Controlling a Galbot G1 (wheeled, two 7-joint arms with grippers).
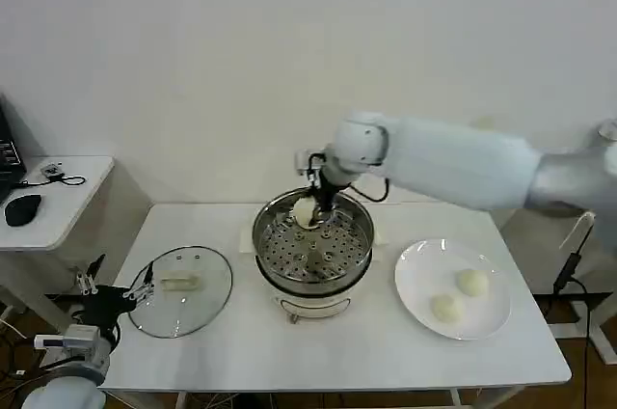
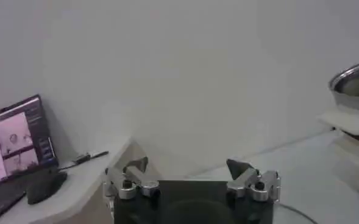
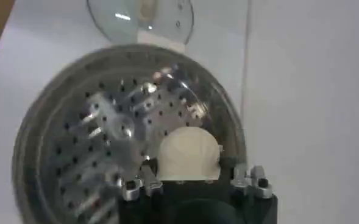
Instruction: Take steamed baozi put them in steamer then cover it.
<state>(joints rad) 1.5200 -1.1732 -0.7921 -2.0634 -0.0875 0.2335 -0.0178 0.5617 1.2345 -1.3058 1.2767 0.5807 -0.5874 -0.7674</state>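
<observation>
Left end effector [image 1: 118,286] waits at the lower left of the frame, fingers spread, beside one cover [image 1: 180,289] on the counter [image 1: 366,351]. Right end effector [image 1: 316,199] pinches one baozi [image 1: 305,211] over the steamer [image 1: 312,245] at centre. Two baozi [image 1: 472,282] lie on one plate [image 1: 424,274] at right.

Steamer [image 2: 357,85]: cut off by the left wrist view's edge. Cover [image 3: 140,18]: wholly inside the head view. Laptop [image 2: 11,143]: partly out of frame.
</observation>
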